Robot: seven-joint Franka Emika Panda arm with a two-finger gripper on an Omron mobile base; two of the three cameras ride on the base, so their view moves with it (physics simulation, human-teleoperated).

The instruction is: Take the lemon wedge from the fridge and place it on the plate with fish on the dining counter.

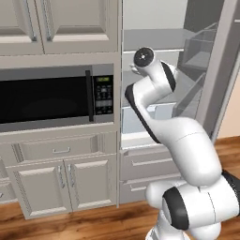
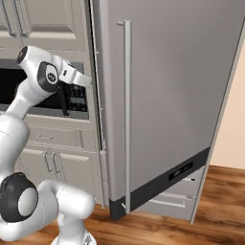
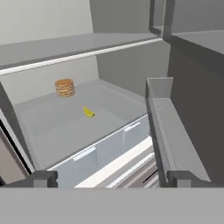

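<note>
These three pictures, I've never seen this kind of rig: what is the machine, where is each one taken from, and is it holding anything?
It is a white robot arm on a drivable base in a rendered kitchen. Two pictures come from base cameras behind the arm: the left one looks into the open fridge beside the microwave; the right one faces the fridge door. The third looks along the gripper, whose open jaws hold nothing. On the fridge shelf lie the lemon wedge and, farther back, a stack of tan discs.

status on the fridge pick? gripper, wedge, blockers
Gripper open, empty, at the fridge opening. Lemon wedge on the shelf ahead, untouched. Tan disc stack sits behind it, apart; nothing between the fingertips and the wedge.
</note>
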